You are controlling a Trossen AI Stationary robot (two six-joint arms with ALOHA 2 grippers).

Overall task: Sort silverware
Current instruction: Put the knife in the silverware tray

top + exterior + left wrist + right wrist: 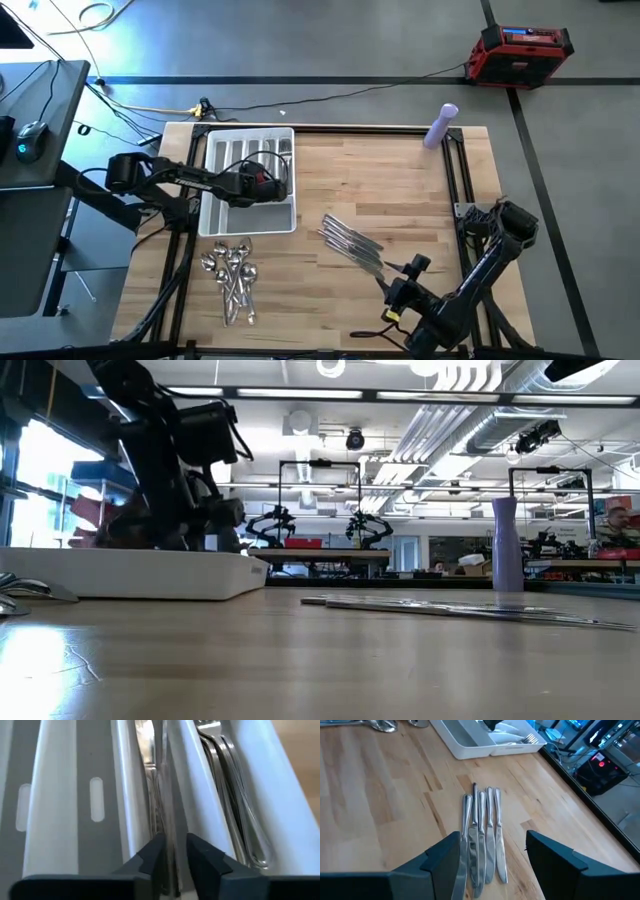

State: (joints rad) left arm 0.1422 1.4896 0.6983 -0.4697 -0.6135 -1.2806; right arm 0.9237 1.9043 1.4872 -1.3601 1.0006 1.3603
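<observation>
left claw (172, 851) sits low in the tray (213, 222), in the upper left of the high view. in its wrist view we see its fingers (150, 855) a little apart, straddling a knife (150, 775) that lies in one long slot; whether they grip it or have just let go we cannot tell. the slot beside it holds forks (235, 795), lying lengthwise in a stack. the other slots in that view look bare.

right claw (492, 855) hangs at the lower right of the high view, fingers about half open and holding nothing. just ahead of it a row of knives (482, 835) lies side by side on the surface (400, 180); we count about five. in the high view they sit right of centre, slanting toward that claw.

spoons (232, 275) lie in a loose heap at the lower left of the high view, just below the tray, on the bare surface. none of them appears to be in the tray, though the left arm hides part of it.

we judge the sorting as partly done. the forks look finished, since we see none loose on the surface. the knives are under way: at least one is in its slot and the row is left. the spoons are not yet begun. so more than half of the pieces we can see are yet to go in, and the knife row looks like the next lot, being nearest the waiting right claw.

a purple bottle (440, 125) stands at the upper right of the surface, well clear of everything.
</observation>
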